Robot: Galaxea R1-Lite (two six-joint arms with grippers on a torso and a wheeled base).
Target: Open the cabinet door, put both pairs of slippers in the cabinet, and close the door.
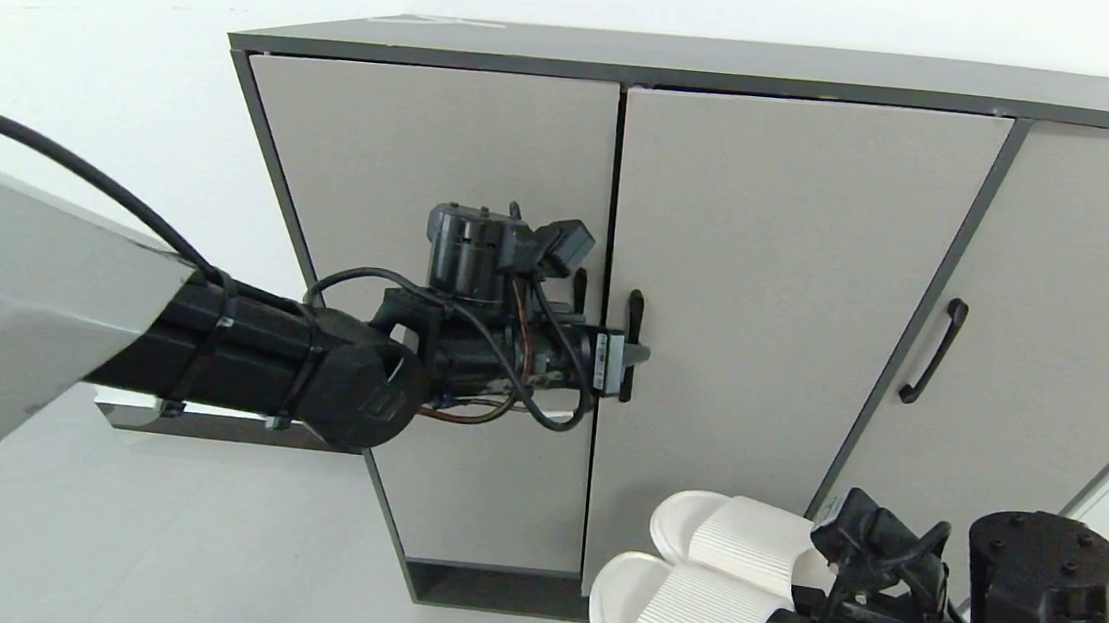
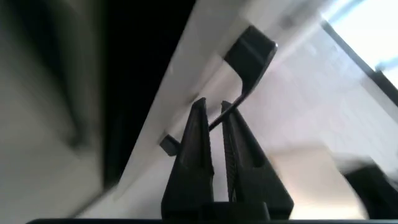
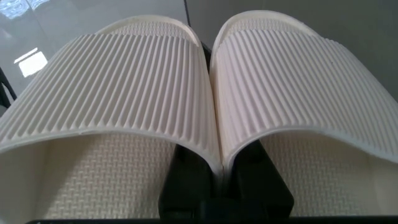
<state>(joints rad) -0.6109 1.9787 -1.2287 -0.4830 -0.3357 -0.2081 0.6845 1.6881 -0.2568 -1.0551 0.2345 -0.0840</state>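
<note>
- The cabinet [image 1: 737, 62] stood on the far side, against a white wall. It had a dark frame and top and three pale grey doors, all looking shut in the head view.
- Each door carried a slim black bar handle. The middle door's handle [image 1: 634, 310] sat at that door's left edge.
- The left gripper [image 1: 635, 355] was at that handle. Its fingers [image 2: 198, 134] were drawn narrow, pinching the thin bar between them.
- The pair of slippers [image 1: 712, 576] hung near and to the right, in front of the lower part of the middle door [image 1: 789, 272] and above the glossy grey floor [image 1: 193, 541].
- They were white open-toed slides lying side by side, with finely ribbed straps and a woven-looking pattern on the footbeds.
- The right gripper [image 3: 224, 171] held the pair. Its dark fingers reached under the straps and squeezed the two touching inner walls together.
</note>
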